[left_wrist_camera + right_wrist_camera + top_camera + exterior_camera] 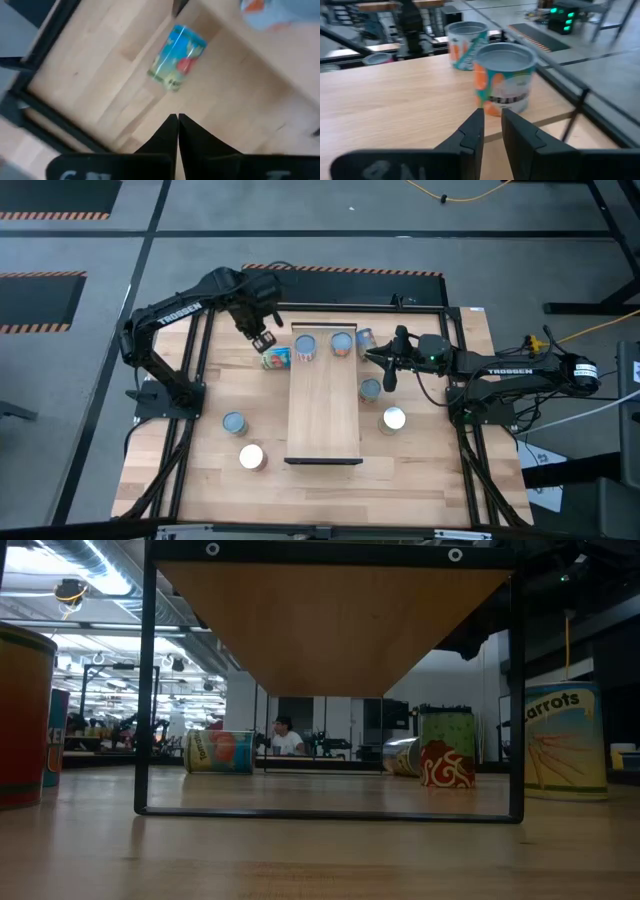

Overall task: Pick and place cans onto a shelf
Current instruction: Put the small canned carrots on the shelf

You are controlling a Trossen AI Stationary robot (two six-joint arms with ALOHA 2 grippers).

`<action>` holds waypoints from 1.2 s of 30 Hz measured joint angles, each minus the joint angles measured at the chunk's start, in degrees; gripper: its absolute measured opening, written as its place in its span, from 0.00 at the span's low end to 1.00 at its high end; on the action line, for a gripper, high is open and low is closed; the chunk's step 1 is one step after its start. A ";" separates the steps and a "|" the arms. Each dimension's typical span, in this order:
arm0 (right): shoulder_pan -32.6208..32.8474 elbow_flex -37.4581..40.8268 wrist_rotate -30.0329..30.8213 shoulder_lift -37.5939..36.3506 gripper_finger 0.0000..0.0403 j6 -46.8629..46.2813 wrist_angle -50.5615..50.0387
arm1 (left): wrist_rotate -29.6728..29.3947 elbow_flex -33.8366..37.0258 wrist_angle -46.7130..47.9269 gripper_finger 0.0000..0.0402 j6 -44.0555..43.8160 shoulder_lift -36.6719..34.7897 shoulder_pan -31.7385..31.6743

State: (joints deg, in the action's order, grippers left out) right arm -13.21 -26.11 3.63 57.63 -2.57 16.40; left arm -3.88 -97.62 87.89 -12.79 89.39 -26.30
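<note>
While its fingers [170, 131] are pressed together and empty, the left gripper [263, 340] hangs just at 11 o'clock of a toppled can [277, 358], whose long axis runs 9-to-3 beside the shelf [323, 415]. The right gripper [390, 376], fingers slightly apart and holding nothing, is farther off, so the left arm looks better placed.

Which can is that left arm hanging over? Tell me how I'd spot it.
Find the shelf, the pale board in the middle of the table. Just off its far left corner lies the toppled can, under the left pincer, whose fingers are shut and empty. It is the can on its side showing its teal-blue label with a red picture; the two neighbours on the shelf stand upright.
</note>
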 joint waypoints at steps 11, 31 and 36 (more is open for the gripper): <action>-3.04 -0.02 6.86 4.05 0.18 0.02 5.57 | -7.56 7.95 -11.53 0.00 1.37 0.21 9.70; -4.74 -0.04 6.67 21.32 0.18 -1.80 25.38 | -7.84 16.94 -31.34 0.00 0.94 0.24 11.12; -4.74 -0.04 4.08 22.05 0.18 -3.34 25.86 | -7.84 16.94 -34.59 0.01 0.95 0.24 11.12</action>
State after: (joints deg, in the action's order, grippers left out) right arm -17.96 -26.15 7.72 79.67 -5.91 42.26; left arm -11.73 -80.68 53.30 -11.84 89.62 -15.18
